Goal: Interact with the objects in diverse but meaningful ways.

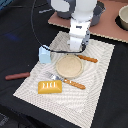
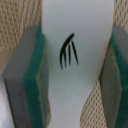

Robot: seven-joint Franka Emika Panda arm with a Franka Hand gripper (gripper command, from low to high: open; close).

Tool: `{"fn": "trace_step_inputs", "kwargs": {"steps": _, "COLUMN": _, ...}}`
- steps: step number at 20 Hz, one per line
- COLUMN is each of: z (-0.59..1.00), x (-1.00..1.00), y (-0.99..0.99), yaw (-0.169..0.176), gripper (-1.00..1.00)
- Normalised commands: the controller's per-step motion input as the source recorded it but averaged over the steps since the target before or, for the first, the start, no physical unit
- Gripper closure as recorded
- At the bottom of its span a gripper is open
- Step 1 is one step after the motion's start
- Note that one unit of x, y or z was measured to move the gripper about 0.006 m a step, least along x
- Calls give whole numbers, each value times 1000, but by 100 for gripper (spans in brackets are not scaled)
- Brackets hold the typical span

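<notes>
My gripper point(image 1: 75, 48) is low over the far part of the striped placemat point(image 1: 95, 95). In the wrist view its green pads point(image 2: 36, 75) stand against both sides of a white piece point(image 2: 75, 60) with a black brush-like mark, which fills the gap between them. The arm hides this piece in the exterior view. The pale blue carton block point(image 1: 45, 55) stands at the exterior view's left of the gripper. The yellow-orange scored bread loaf point(image 1: 50, 87) lies near the mat's front. The reddish-brown sausage stick point(image 1: 17, 76) lies off the mat on the dark table.
A tan round plate point(image 1: 69, 66) sits mid-mat, with a wooden-handled fork point(image 1: 67, 81) in front of it and a wooden-handled knife point(image 1: 87, 59) behind. A grey pot point(image 1: 97, 12) and another pot point(image 1: 123, 17) stand on a brown board point(image 1: 110, 30) at the back.
</notes>
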Motion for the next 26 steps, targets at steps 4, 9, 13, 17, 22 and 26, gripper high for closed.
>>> {"fn": "trace_step_inputs", "kwargs": {"steps": 4, "z": 768, "x": -269, "y": -4, "yaw": -29, "gripper": 100}}
{"fn": "trace_step_inputs", "kwargs": {"steps": 9, "z": 767, "x": -250, "y": -35, "yaw": -28, "gripper": 100}}
{"fn": "trace_step_inputs", "kwargs": {"steps": 13, "z": 742, "x": -233, "y": -35, "yaw": -21, "gripper": 100}}
{"fn": "trace_step_inputs", "kwargs": {"steps": 17, "z": 605, "x": -244, "y": -4, "yaw": -18, "gripper": 100}}
{"fn": "trace_step_inputs", "kwargs": {"steps": 22, "z": 200, "x": -325, "y": 90, "yaw": 0, "gripper": 100}}
{"fn": "trace_step_inputs", "kwargs": {"steps": 26, "z": -156, "x": -499, "y": 315, "yaw": 12, "gripper": 100}}
